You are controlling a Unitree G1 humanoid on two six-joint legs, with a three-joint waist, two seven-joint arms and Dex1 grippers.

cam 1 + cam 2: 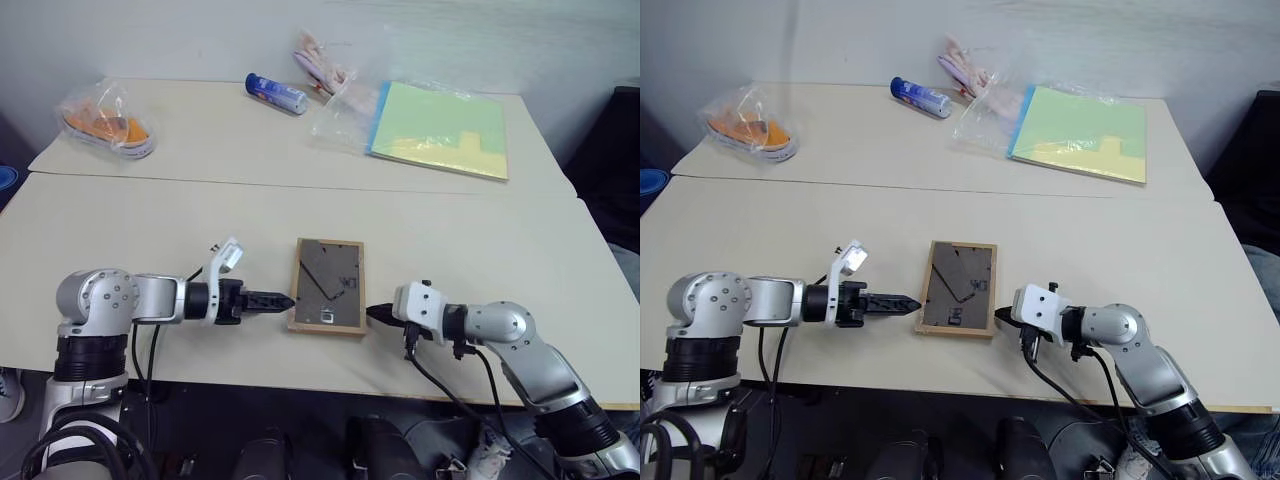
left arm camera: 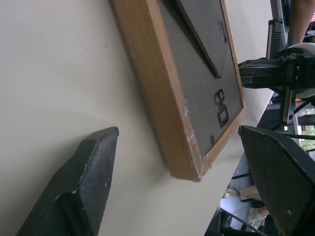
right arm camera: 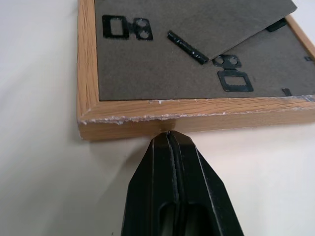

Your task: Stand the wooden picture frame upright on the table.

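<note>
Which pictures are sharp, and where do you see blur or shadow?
Left eye view: even light, frame sharp. Left wrist view: near fingers blurred, frame edge clear. Right wrist view: frame's chipped edge sharp, a soft shadow beneath it on the table.

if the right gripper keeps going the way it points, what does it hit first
The frame. The right gripper, jaws shut, points its tip square at the frame's near wooden edge as it lies back-up on the table. The tip looks at or almost at the wood; contact is hard to judge.
</note>
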